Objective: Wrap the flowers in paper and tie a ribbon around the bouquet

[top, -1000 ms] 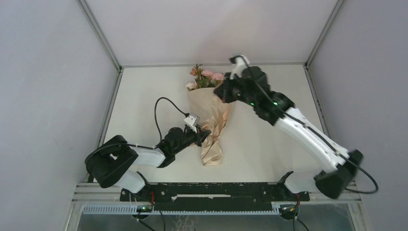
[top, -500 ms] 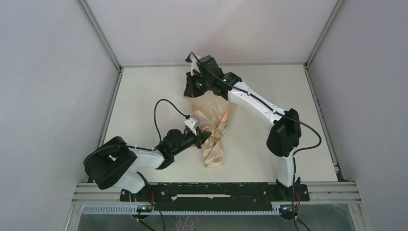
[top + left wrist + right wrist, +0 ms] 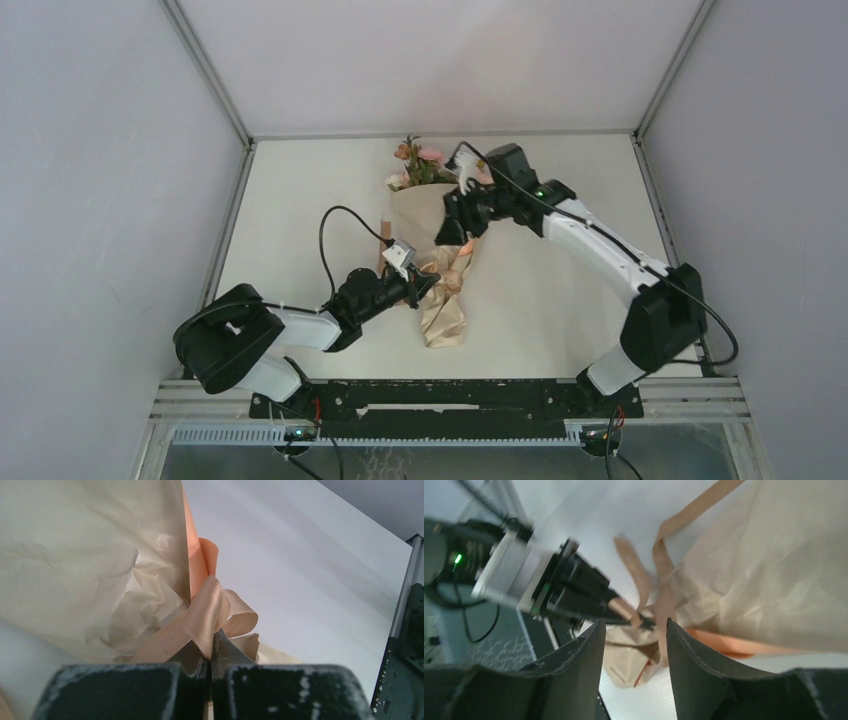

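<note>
The flowers (image 3: 420, 160) lie at the far middle of the table, pink blooms poking out of the tan paper (image 3: 425, 215) rolled round them as a cone; its crinkled tail (image 3: 443, 320) points toward me. The peach ribbon (image 3: 212, 611) loops at the cone's narrow waist. My left gripper (image 3: 428, 285) is shut on one ribbon loop, seen pinched between its jaws (image 3: 210, 652). My right gripper (image 3: 449, 230) hovers over the cone's right side, open, with nothing between its fingers (image 3: 634, 630). In the right wrist view, ribbon strands (image 3: 663, 575) trail across the paper (image 3: 774, 575).
A loose ribbon end (image 3: 386, 230) lies left of the cone. The left arm's black cable (image 3: 330, 225) arcs over the table beside it. White table (image 3: 560, 280) stretches right of the bouquet, and grey walls enclose three sides.
My right arm has swept from beside the blooms, over them, then down to the cone's right side, and its jaws have opened. The left gripper has kept its pinch in place.
</note>
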{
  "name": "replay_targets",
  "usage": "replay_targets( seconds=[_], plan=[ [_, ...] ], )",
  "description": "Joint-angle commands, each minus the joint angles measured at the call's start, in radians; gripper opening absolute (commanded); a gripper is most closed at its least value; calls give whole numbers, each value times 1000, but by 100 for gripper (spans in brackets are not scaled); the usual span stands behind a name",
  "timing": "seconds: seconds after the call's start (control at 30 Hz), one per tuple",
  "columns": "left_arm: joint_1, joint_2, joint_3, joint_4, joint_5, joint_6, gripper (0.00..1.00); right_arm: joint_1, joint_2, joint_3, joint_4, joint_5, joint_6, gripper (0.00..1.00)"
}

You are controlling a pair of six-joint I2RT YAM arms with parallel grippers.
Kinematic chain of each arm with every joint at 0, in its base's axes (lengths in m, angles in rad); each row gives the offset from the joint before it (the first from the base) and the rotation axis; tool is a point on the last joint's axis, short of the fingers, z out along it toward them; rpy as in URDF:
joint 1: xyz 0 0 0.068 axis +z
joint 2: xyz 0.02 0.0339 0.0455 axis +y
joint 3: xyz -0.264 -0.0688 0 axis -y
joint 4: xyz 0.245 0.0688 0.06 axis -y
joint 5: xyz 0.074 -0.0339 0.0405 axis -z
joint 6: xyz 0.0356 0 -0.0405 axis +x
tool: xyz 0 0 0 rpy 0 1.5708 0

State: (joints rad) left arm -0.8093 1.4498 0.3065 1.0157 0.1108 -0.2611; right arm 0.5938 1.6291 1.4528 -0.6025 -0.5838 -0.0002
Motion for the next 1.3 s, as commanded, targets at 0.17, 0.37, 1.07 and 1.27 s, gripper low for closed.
replay_targets(
  seconds=[0.17,0.37,1.07,1.27],
  plan=[
    [-8,-31,-12,65,2,18,0,-25,-56,-212,279,-287,-20,56],
    [-9,-32,-11,63,0,17,0,10,28,-212,282,-269,-4,56],
    [-6,-100,7,-39,-102,-1,48,-36,26,-289,313,-221,91,0],
    [112,-260,238,-662,-47,29,56,-34,16,-307,344,-192,108,0]
  ],
)
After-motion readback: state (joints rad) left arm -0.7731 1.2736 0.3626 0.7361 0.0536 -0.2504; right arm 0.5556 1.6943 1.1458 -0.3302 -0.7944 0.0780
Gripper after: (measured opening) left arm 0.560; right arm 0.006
